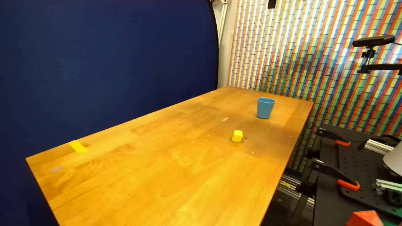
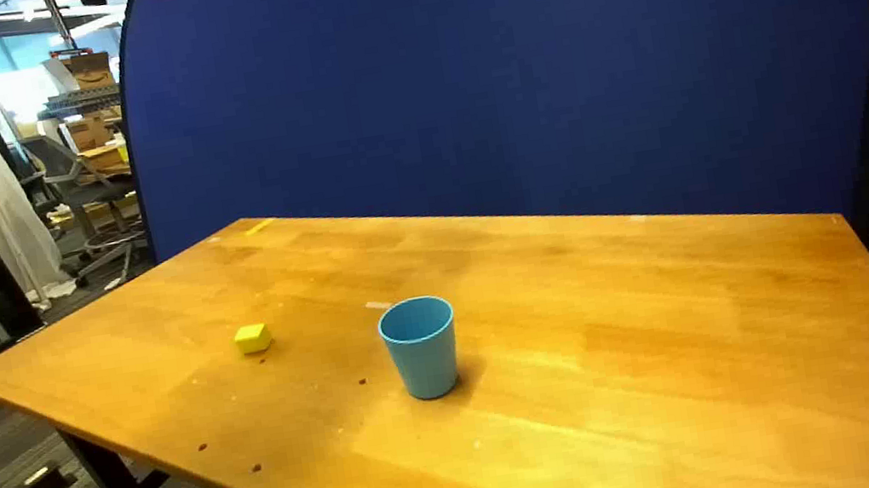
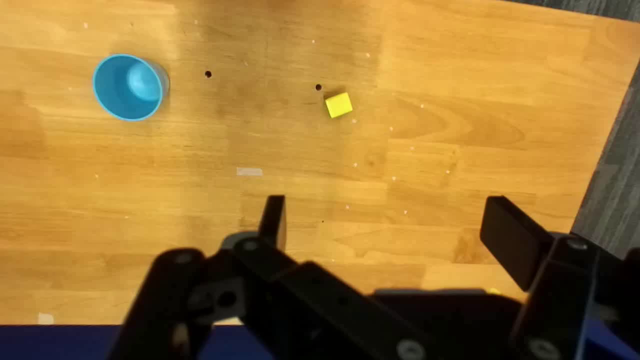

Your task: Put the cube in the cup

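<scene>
Wooden table (image 1: 157, 188) under cube (image 1: 237, 136), upright cup (image 2: 429, 365); navy backdrop (image 2: 505, 78) alongside; multicoloured wall (image 1: 314, 47); gripper (image 3: 387, 222), jaws wide apart

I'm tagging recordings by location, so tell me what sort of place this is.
Probably a robotics lab: a blue backdrop, a mounted camera-like device, and a perforated black plate.

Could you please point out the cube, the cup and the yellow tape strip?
Cube (image 3: 339, 105): wrist view, on its top face.
Cup (image 1: 265, 109): in an exterior view, on its outer wall.
Yellow tape strip (image 1: 78, 146): in an exterior view, near its middle.
</scene>
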Motion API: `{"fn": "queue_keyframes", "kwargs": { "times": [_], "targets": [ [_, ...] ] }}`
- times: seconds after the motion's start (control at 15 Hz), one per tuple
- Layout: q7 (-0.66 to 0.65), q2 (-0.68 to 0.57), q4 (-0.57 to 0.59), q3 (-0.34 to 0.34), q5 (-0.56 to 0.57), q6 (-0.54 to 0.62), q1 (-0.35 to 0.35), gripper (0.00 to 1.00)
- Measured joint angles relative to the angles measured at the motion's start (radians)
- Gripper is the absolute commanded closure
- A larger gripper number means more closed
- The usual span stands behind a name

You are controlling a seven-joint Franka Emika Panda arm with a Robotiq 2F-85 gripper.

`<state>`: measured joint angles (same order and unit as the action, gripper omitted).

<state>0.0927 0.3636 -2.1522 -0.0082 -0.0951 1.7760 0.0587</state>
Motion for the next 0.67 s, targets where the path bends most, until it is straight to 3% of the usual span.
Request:
{"fn": "queue_keyframes", "kwargs": {
  "times": [0.67],
  "targets": [
    [0.0,0.006,0.011,0.0,0.0,0.0,0.0,0.0]
  ]
}}
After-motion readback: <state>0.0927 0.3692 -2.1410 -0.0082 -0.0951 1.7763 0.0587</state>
